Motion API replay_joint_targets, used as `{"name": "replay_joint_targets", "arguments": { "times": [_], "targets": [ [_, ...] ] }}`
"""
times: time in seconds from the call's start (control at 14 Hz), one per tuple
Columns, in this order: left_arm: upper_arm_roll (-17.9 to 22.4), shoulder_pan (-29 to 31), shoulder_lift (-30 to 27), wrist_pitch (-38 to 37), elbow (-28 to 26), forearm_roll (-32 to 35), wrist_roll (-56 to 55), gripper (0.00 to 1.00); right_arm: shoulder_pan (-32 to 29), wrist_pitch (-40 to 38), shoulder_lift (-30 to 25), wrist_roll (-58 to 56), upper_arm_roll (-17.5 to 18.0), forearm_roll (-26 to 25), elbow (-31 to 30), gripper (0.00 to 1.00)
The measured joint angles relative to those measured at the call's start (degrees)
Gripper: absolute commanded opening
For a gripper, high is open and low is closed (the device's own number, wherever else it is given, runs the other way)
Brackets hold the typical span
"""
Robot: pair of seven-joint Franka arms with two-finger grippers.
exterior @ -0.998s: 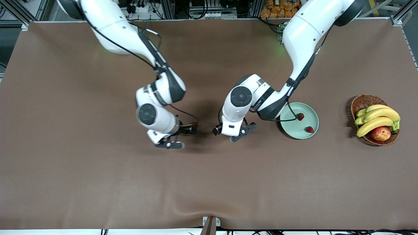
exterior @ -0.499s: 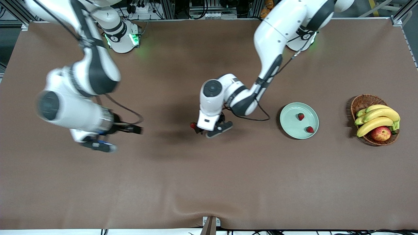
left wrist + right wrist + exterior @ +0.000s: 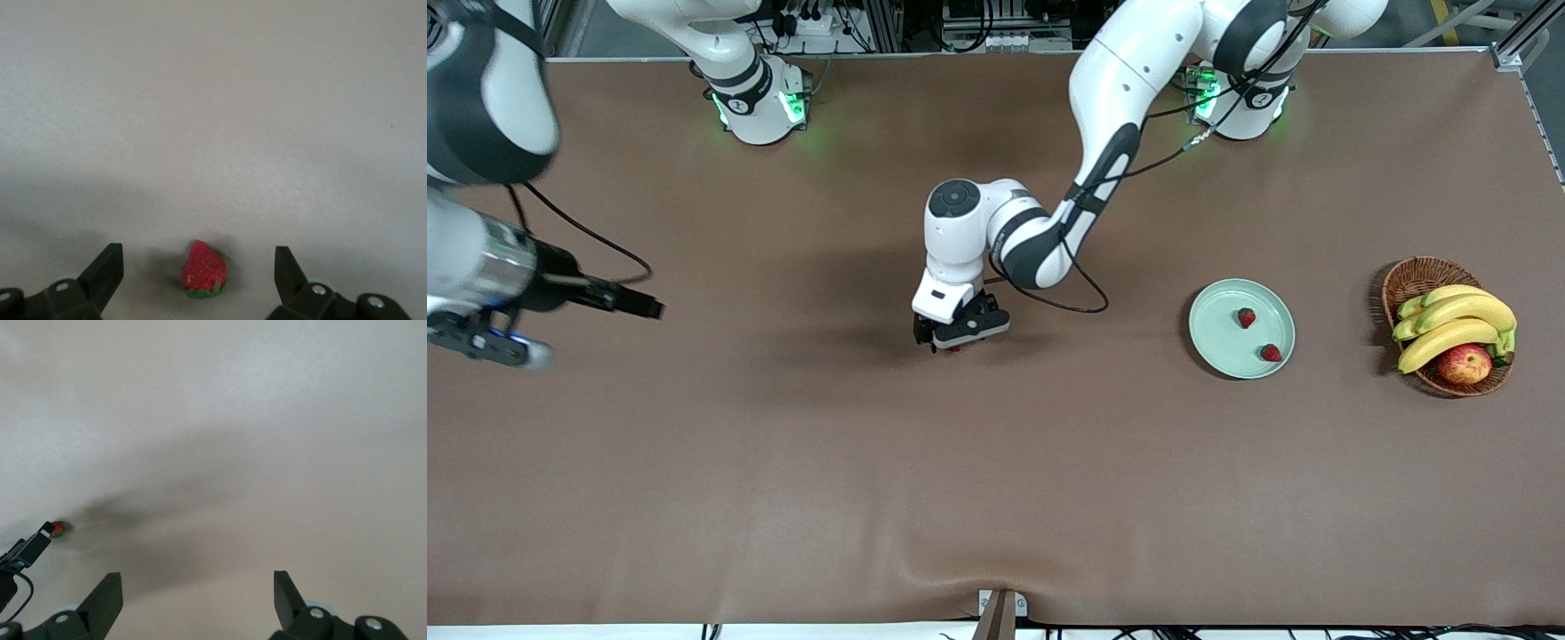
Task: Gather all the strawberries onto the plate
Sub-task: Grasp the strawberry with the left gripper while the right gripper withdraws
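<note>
Left gripper [image 3: 958, 335]: mine, low over the bare table at the middle of the front frame, just above centre. My fingers [image 3: 105, 268] are spread wide and hold nothing.

Loose strawberry [image 3: 204, 270]: it lies on the table between my left fingers, touching neither, at the bottom centre of the left wrist frame. In the front frame only a red sliver of it shows under my gripper.

Right gripper [image 3: 560, 311]: mine too, up in the air at the front frame's left edge, over the right arm's end of the table. Its fingers [image 3: 107, 595] are spread apart and empty.

Plate [image 3: 1214, 351]: right of centre in the front frame, toward the left arm's end of the table, well apart from my left gripper.

Strawberries in plate: two, one [image 3: 1245, 316] near the plate's middle and another [image 3: 1270, 353] nearer the front camera, by the rim; they do not touch.

Basket [image 3: 1412, 277]: at the right of the front frame, beside the plate, holding bananas [image 3: 1458, 324] and an apple [image 3: 1464, 364].
</note>
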Motion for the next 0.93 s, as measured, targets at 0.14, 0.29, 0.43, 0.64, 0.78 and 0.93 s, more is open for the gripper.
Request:
{"name": "replay_joint_targets", "arguments": {
  "times": [0.14,0.29,0.43,0.64,0.78,0.93],
  "targets": [
    [2.2,-2.2,0.7,0.4,0.1,0.0,2.3,1.0,-1.1,-1.7,-1.7,-2.0,0.0,-0.8,0.2,1.0],
    [2.8,-2.4,1.0,0.5,0.3,0.0,4.1,1.0,-1.8,-3.9,-3.3,-5.1,0.1,-2.6,0.4,1.0],
    [3.1,-2.3,1.1,0.5,0.3,0.0,5.3,1.0,-3.1,-5.3,-5.1,-9.8,0.1,-3.9,0.5,1.0],
    [3.1,-2.4,1.5,0.7,0.4,0.0,5.5,1.0,-4.9,-8.1,-7.1,-12.6,0.1,-5.3,0.5,1.0],
    [3.1,-2.5,2.0,0.9,0.7,0.0,5.5,1.0,-5.0,-9.2,-7.6,-12.8,0.3,-5.5,0.5,1.0],
    [3.1,-2.7,2.4,0.9,0.8,0.0,5.6,0.79,-5.0,-10.8,-7.6,-12.8,0.6,-5.7,0.4,1.0]
  ]
}}
